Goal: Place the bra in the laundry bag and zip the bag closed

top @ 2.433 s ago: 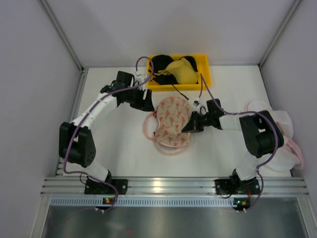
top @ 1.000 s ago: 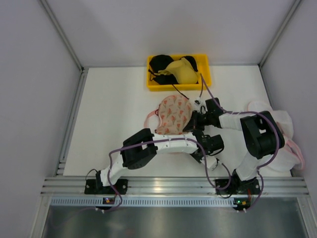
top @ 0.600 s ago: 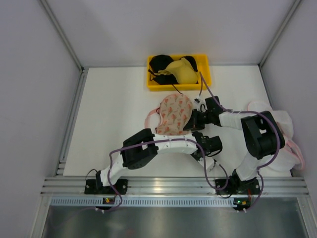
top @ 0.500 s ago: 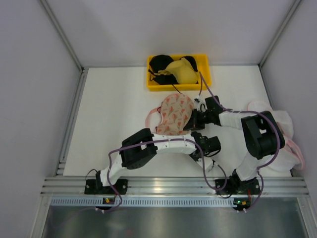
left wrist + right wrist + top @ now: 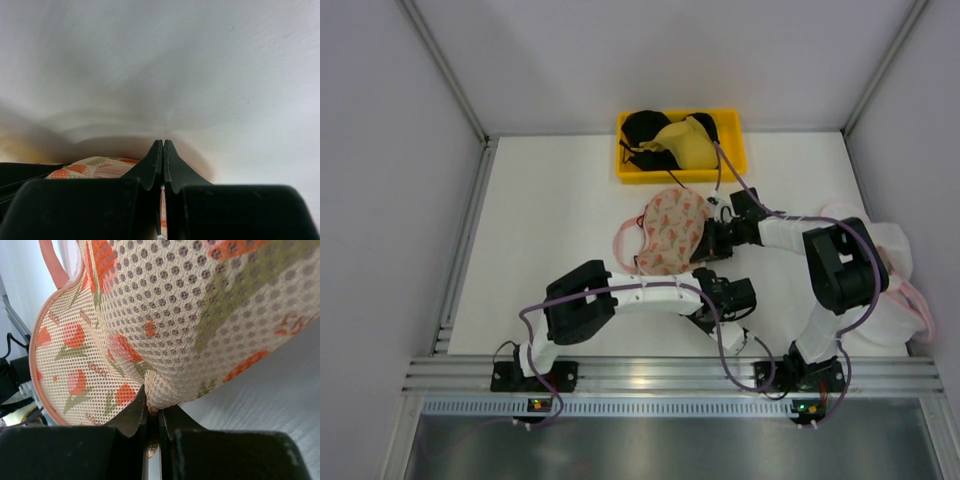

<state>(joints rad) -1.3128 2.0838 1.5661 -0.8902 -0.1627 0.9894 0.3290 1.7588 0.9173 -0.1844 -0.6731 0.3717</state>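
The laundry bag (image 5: 665, 230), cream mesh with orange print and pink trim, lies mid-table below the yellow bin. My right gripper (image 5: 708, 243) is shut on a fold of its mesh (image 5: 200, 315) at its right edge; the pinch shows at the right gripper (image 5: 152, 407) in the right wrist view. My left gripper (image 5: 705, 287) reaches across just below the bag's lower right edge. In the left wrist view the left gripper (image 5: 163, 145) is shut, tips together over white table, the bag (image 5: 92, 167) beside and behind the fingers. The bra is hidden.
A yellow bin (image 5: 734, 160) at the back holds black bras and a yellow bra (image 5: 685, 142). Plain white pink-edged bags (image 5: 898, 262) are piled at the right, behind the right arm. A metal rail (image 5: 660, 375) runs along the near edge.
The left arm swung from beside the bin across to the bag's lower right edge, and its jaws closed. The bag shifted slightly up and right in the right gripper.
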